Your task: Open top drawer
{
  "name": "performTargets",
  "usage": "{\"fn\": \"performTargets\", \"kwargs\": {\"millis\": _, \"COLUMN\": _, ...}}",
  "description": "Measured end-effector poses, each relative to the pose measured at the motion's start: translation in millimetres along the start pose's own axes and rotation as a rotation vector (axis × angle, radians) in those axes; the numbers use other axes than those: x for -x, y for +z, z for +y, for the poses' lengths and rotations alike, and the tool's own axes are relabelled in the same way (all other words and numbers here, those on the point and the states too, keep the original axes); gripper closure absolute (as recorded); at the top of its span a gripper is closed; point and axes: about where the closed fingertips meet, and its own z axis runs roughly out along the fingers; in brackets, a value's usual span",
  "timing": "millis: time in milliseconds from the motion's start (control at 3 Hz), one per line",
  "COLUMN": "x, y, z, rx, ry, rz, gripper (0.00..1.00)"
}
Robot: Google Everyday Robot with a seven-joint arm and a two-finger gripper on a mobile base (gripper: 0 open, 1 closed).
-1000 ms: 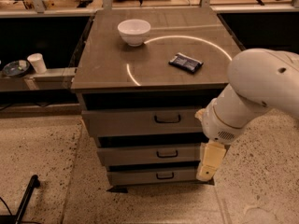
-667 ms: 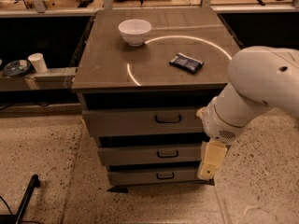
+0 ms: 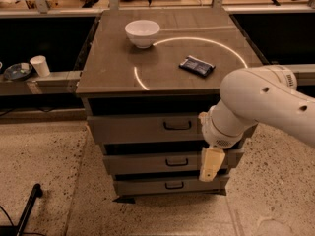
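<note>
Currently, camera view, single entry list.

1. Cabinet (image 3: 110, 77): grey-brown, flat top, three drawers stacked below, standing on a speckled floor (image 3: 44, 166).
2. Top drawer (image 3: 142, 129): uppermost of the three, directly under the cabinet top, with a dark gap above its front panel. Widest and tallest front. Thin dark loop handle (image 3: 177, 126) at the centre, untouched.
3. Middle drawer (image 3: 142, 164) and bottom drawer (image 3: 142, 186): shorter grey fronts, each with a smaller dark handle.
4. Arm (image 3: 266, 100): white, rounded, entering from the right and crossing the cabinet's right front corner.
5. Gripper (image 3: 207, 173): cream-coloured, hanging downward from the wrist in front of the right end of the middle drawer, lower than the top drawer's handle and off to its right, not touching it. Whether it is spread or closed cannot be told; it holds nothing visible.
6. White bowl (image 3: 142, 33): upright, on the rear of the cabinet top.
7. Dark packet (image 3: 196, 66): flat on the top, right of the bowl and nearer the front.
8. Bright ring of light (image 3: 206, 41): curved line across the top, passing between the bowl and the packet.
9. White cup (image 3: 40, 65) and dark dish (image 3: 17, 71): side by side on a ledge to the left.
10. Black rod (image 3: 29, 208): on the floor, lower left.
</note>
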Motion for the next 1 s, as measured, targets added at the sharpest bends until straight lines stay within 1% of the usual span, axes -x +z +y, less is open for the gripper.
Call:
{"fn": "performTargets", "kwargs": {"millis": 333, "x": 1, "y": 25, "z": -30, "rx": -0.054, "ry": -0.028, "rz": -0.006, "gripper": 0.00}}
{"fn": "performTargets", "kwargs": {"millis": 667, "x": 4, "y": 41, "z": -57, "rx": -0.086, "ry": -0.044, "rz": -0.020, "gripper": 0.00}}
{"fn": "performTargets", "kwargs": {"millis": 1000, "x": 3, "y": 66, "z": -79, "rx": -0.086, "ry": -0.041, "rz": -0.024, "gripper": 0.00}}
